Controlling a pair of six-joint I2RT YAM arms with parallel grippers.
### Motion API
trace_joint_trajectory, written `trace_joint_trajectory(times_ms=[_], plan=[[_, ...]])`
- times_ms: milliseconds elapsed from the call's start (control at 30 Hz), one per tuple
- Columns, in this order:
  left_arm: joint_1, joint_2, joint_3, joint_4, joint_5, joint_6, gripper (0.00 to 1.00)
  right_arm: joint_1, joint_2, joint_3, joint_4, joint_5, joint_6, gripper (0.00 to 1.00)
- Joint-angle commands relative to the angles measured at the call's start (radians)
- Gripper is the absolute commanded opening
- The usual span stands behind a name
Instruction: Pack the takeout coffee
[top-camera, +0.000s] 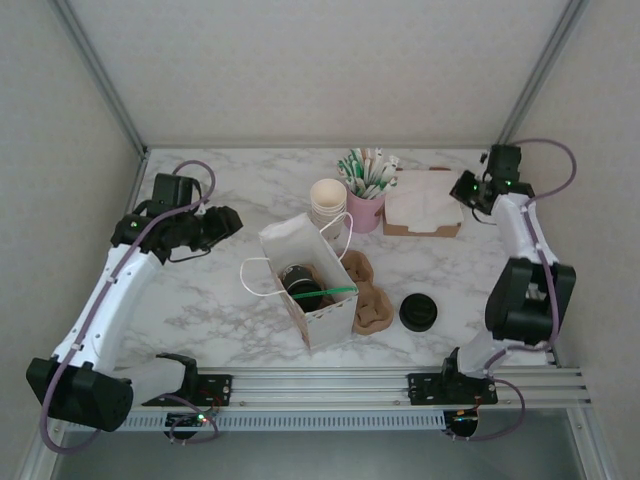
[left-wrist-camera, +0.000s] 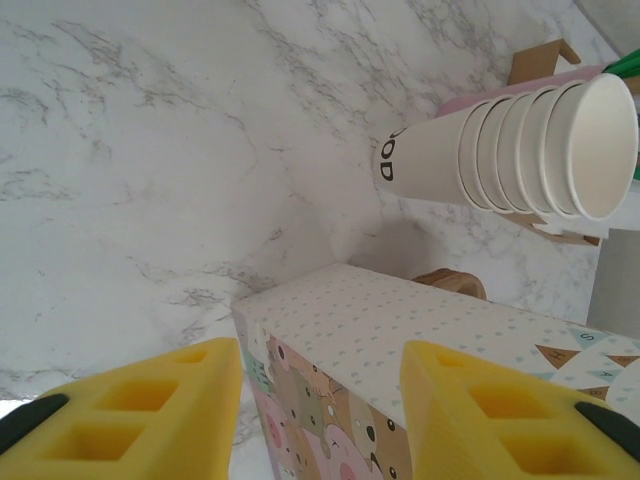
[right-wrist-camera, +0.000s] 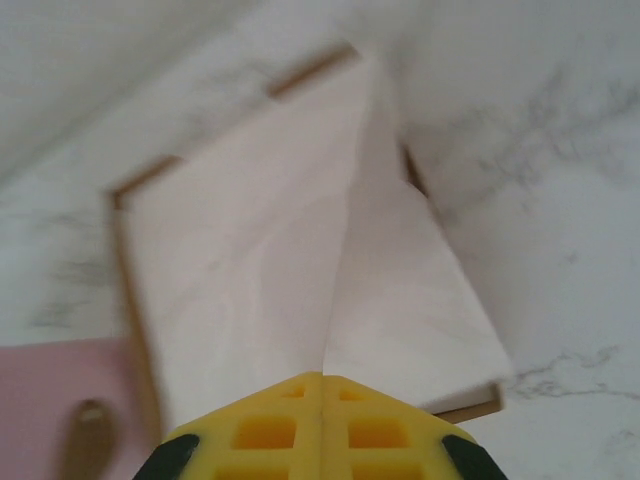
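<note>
The left hand (top-camera: 225, 222) hangs over the marble worktop (top-camera: 200, 300) just left of the paper bag (top-camera: 335, 322), its yellow fingers (left-wrist-camera: 140, 410) partly open with nothing between them. In the left wrist view that hand (left-wrist-camera: 320, 400) looks down on the bag's (left-wrist-camera: 400, 330) printed side. The bag stands upright with its mouth open, and the takeout coffee (top-camera: 300, 283) sits inside it, black lid up. Behind the bag stands the stack of paper cups (top-camera: 328, 203), seen from the left wrist too (left-wrist-camera: 520, 150). A cardboard cup carrier (top-camera: 372, 297) lies against the bag's right side. Behind and right of the bag is a pink cup of straws (top-camera: 365, 210). A black stack of lids (top-camera: 418, 312) sits right of the bag, past the carrier. Farther right and behind, a tray of napkins (top-camera: 422, 205) (right-wrist-camera: 260, 250) lies beneath the right hand (top-camera: 468, 188) (right-wrist-camera: 322, 400), whose pads are pressed together; whether they pinch a napkin I cannot tell.
</note>
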Motion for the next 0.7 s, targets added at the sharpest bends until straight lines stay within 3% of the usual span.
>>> trace_joint_trajectory(times_ms=[0,200,367,500,667], plan=[[-0.008,-0.029,0.038,-0.024,-0.023,0.014,0.46,0.050,-0.132,0.109,-0.053,-0.005,0.027,0.00],[-0.008,-0.081,0.137,-0.013,-0.061,0.065,0.49,0.146,-0.307,0.283,-0.124,-0.013,0.058,0.00],[-0.030,-0.156,0.192,0.069,0.008,0.142,0.57,0.240,-0.410,0.423,-0.149,-0.073,0.102,0.00],[-0.119,-0.222,0.204,0.150,0.062,0.252,0.66,0.304,-0.453,0.528,-0.131,-0.154,0.174,0.00],[-0.308,-0.232,0.239,0.180,0.068,0.480,0.77,0.380,-0.449,0.635,-0.079,-0.279,0.279,0.00]])
